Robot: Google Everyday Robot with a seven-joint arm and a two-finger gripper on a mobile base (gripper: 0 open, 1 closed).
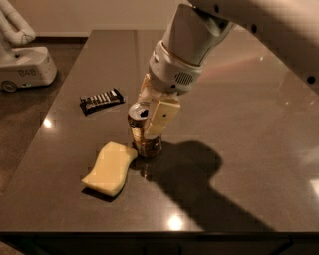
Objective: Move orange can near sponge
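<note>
Dark glossy table [259, 149], pale wall [99, 15]

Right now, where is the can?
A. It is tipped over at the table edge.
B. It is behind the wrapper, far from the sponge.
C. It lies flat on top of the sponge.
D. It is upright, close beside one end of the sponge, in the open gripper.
D: the can is upright with the gripper open around it, just beside the far end of the sponge; the wrapper lies further back.
</note>
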